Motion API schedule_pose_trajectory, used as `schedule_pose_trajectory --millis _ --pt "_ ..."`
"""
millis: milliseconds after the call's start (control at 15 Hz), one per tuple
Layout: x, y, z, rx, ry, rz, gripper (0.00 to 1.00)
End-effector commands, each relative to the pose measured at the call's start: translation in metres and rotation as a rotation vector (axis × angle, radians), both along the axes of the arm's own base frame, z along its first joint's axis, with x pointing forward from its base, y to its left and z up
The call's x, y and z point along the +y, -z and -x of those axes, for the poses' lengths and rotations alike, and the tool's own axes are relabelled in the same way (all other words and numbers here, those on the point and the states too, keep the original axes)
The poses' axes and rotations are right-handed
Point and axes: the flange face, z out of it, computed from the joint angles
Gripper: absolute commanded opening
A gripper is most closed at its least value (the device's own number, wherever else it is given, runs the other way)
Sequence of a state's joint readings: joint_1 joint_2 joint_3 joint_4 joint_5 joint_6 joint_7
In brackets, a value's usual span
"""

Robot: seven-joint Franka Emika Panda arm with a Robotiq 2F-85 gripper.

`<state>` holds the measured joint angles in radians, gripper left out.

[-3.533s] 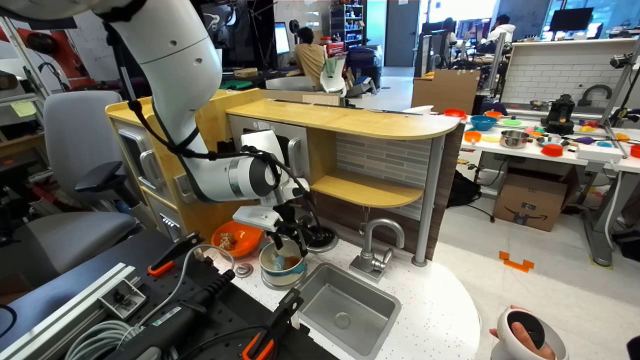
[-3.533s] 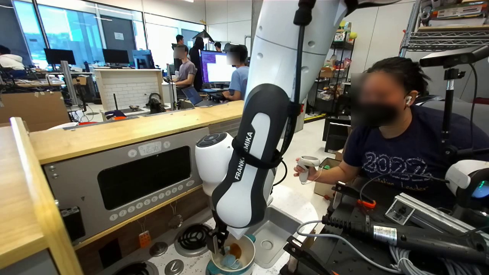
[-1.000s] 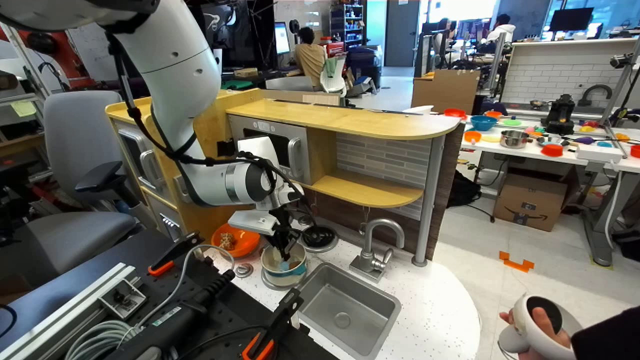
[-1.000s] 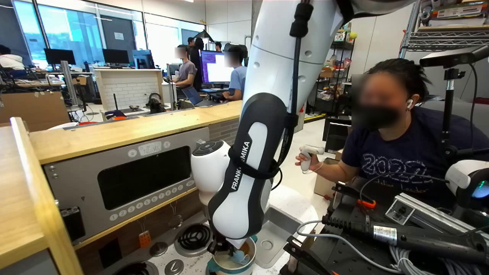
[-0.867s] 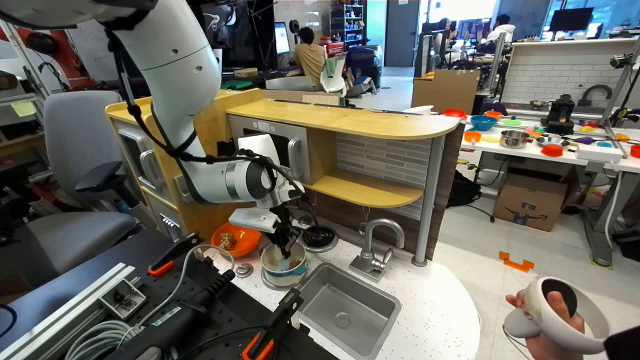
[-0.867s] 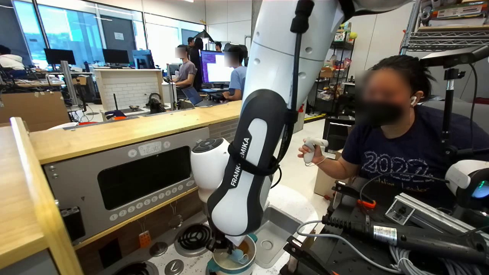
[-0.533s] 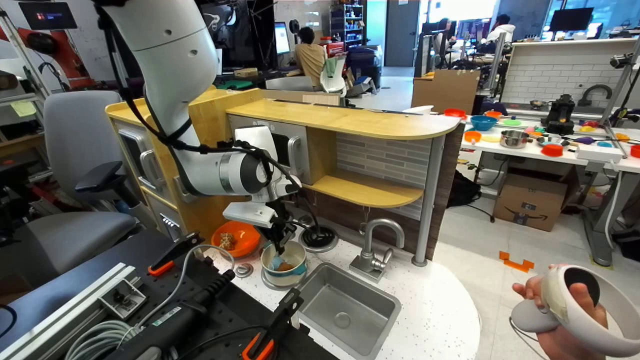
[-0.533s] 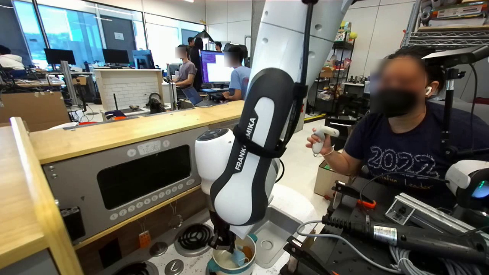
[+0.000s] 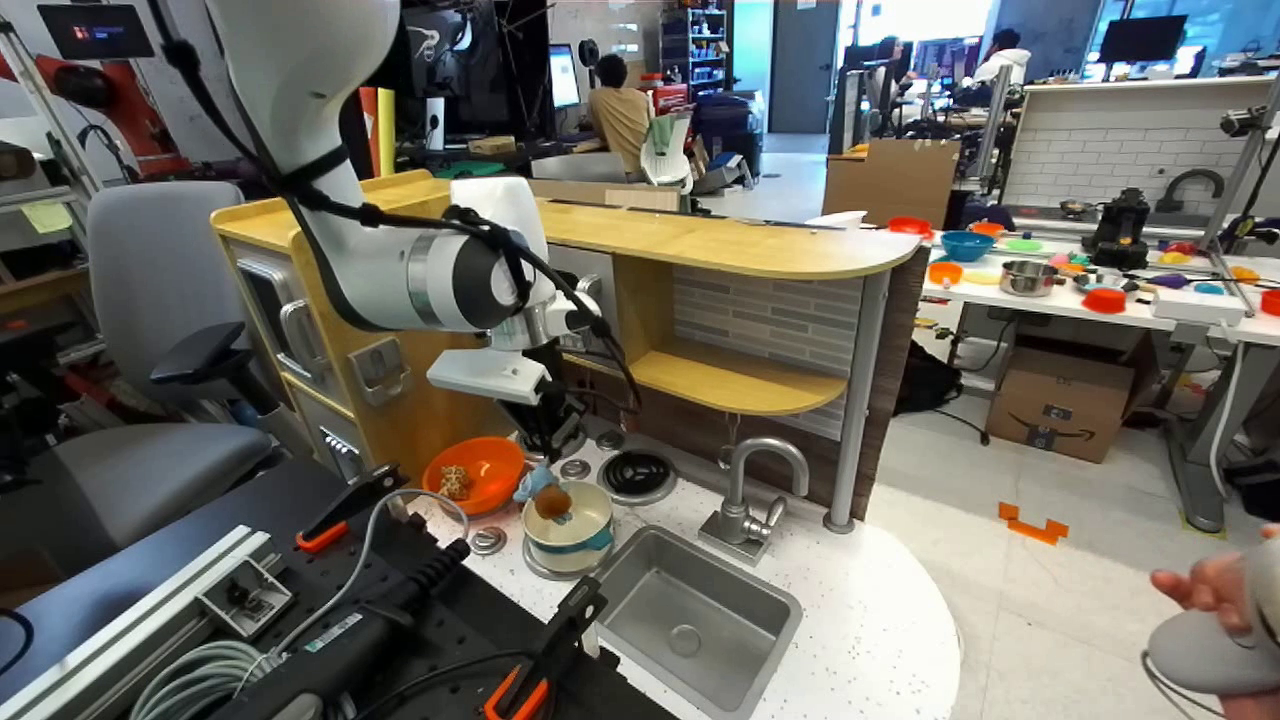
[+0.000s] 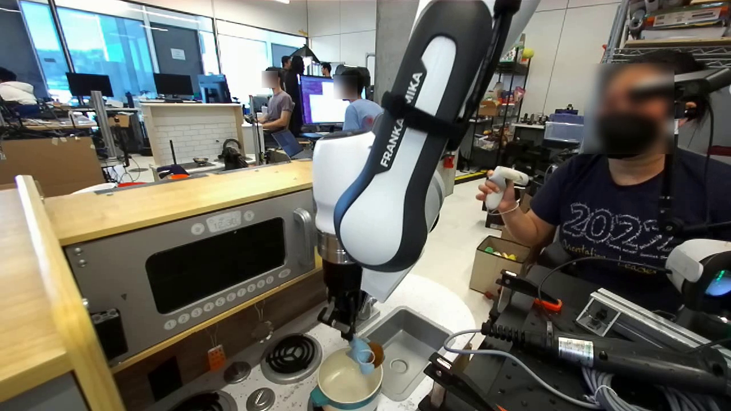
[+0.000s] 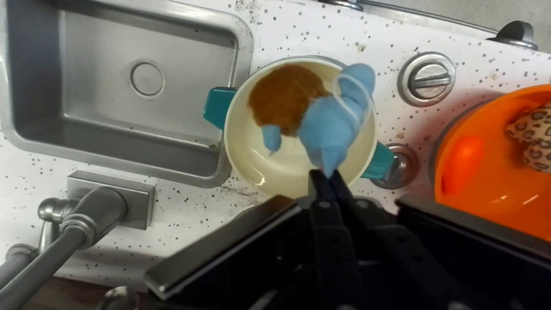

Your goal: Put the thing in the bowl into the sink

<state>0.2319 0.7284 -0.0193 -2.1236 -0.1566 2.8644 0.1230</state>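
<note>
My gripper (image 11: 327, 175) is shut on the narrow end of a blue and brown soft toy (image 11: 329, 125). In both exterior views the toy (image 9: 550, 499) hangs at about rim height over a cream pot (image 9: 570, 551) with teal handles. A bowl (image 9: 497, 478), bright orange, stands beside the pot. Inside it lies a leopard-spotted tan-brown item (image 11: 540, 140), which fits the thing less well than the toy in my gripper, and a smooth orange piece (image 11: 462, 161) shows there in the wrist view. On the pot's opposite side is the grey sink (image 9: 690, 625), with nothing seen in it.
A grey faucet (image 9: 737, 490) rises behind the sink. Above the counter juts a wooden shelf (image 9: 740, 382). A black burner (image 9: 637, 473) lies near the pot, and a black clamp (image 9: 572, 615) stands at the counter's near edge by the sink.
Seconds ago my gripper stood with fingers apart over the pot. It has since closed on the soft toy and risen, lifting the toy from the pot's bottom.
</note>
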Motion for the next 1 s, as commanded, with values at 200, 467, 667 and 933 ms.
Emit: schedule_pose_trajectory --millis 200,467,667,933 --pt "-0.061 -0.071 0.016 -0.048 0.038 -0.039 0.00" --pt "-0.113 -0.082 0.019 -0.055 0.086 -0.017 0.00" --pt "-0.148 -0.075 0.015 -0.049 0.128 0.021 0.00" --pt "-0.178 -0.059 0.006 -0.050 0.173 0.067 0.00"
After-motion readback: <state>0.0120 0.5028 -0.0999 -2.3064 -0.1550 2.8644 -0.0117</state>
